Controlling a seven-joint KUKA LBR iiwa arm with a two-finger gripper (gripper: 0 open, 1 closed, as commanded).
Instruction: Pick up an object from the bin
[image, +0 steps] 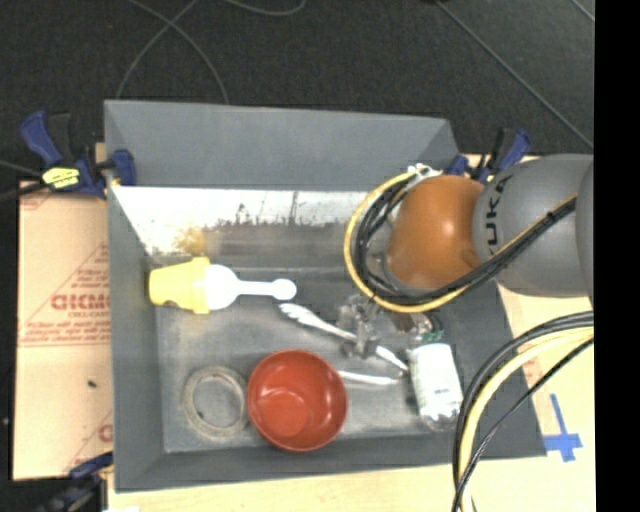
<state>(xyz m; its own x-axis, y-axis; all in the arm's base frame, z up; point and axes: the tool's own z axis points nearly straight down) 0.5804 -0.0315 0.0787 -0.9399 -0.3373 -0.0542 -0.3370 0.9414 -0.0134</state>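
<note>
The thin white plastic piece (308, 320) lies on the floor in the middle of the bin (280, 140). Its right end shows beyond the pincer (358, 332), which is low down just over it. I cannot tell if the pincer is spread or pressed together, and I cannot tell if it is touching the piece.

Just below the pincer lies a second white stick (368, 378), flat on the floor. Right of that stick, near the right wall, is a small white box (436, 382) with a bit of green at its top end.

Above the pincer sits the round orange cover (432, 232) on the arm, with black and yellow cables (356, 250) looped round it. The big grey arm (545, 225) comes in from the right.

Down and left of the pincer is a red bowl (297, 402), standing with its open side up, near the front wall. Just beside the bowl, on its left, lies a pale ring (215, 400), flat.

Far to the left, near the back, lies a yellow and white scoop (190, 285), with its white handle pointing to the right
</note>
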